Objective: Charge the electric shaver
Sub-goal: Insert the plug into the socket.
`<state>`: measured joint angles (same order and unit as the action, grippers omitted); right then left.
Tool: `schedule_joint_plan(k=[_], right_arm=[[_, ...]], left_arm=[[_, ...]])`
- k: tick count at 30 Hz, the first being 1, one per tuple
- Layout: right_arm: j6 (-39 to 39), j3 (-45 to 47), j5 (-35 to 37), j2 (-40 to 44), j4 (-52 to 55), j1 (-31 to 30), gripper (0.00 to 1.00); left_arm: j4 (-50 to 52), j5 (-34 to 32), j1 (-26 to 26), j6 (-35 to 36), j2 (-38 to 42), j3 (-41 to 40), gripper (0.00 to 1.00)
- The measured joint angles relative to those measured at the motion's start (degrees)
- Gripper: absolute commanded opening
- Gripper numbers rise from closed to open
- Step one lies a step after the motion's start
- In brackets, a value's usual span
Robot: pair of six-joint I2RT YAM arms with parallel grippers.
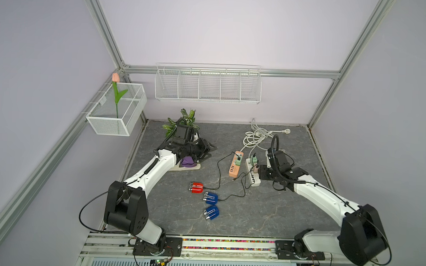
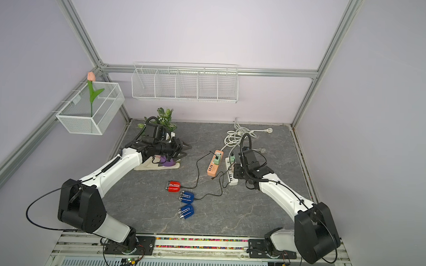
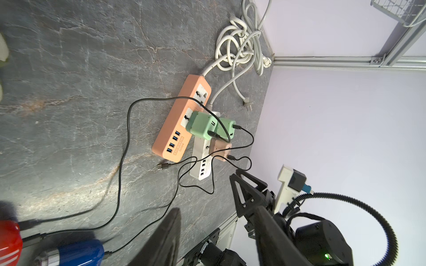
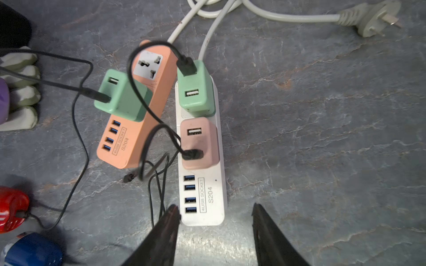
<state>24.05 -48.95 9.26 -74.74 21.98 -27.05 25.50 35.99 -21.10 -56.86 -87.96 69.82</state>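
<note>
Shavers lie mid-table: the red shaver (image 1: pixel 196 187) and one blue shaver (image 1: pixel 211 197) have cables attached, while the nearer blue shaver (image 1: pixel 211 212) has none, so we judge the job unfinished. A loose plug (image 4: pixel 129 177) lies beside the orange strip (image 4: pixel 138 142). Our right gripper (image 4: pixel 215 207) stands wide and empty over the white strip (image 4: pixel 214 191); our left gripper (image 1: pixel 210 152) is spread too, holding nothing.

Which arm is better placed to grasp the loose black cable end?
Right, probably: the right gripper, open, hovers over the white strip, close to the loose end. The left gripper is far off, near the plant.
</note>
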Motion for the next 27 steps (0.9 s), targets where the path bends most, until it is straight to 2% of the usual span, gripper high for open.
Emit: schedule_joint_plan(k=[2,5,8,13,19,22,27], right_arm=[[-0.5,-1.4,1.0,1.7,3.3,-1.0,0.48],[-2.8,-5.9,1.8,1.9,6.6,-6.0,0.47],[-4.1,-10.0,-1.1,0.2,7.1,-10.7,0.43],[-2.0,-17.7,-4.4,-7.2,11.3,-11.2,0.34],[11.3,-26.6,-8.4,-16.2,18.2,-12.0,0.43],[19.4,-28.1,-9.1,-20.2,20.4,-14.4,0.42],[31.8,-26.8,-8.4,-22.8,19.2,-18.2,0.35]], left_arm=[[0.2,0.0,0.0,-0.1,0.0,0.0,0.53],[0.7,-0.1,0.0,-0.6,0.0,0.0,0.53],[0.9,0.1,0.0,-1.8,0.0,0.0,0.53],[0.9,0.3,0.0,-4.2,0.1,-0.7,0.52],[0.8,-0.1,0.1,-9.0,0.8,-3.1,0.52],[-1.7,-0.2,0.1,-12.7,1.5,-4.8,0.52],[-9.7,-1.4,0.1,-19.8,3.8,-11.2,0.52]])
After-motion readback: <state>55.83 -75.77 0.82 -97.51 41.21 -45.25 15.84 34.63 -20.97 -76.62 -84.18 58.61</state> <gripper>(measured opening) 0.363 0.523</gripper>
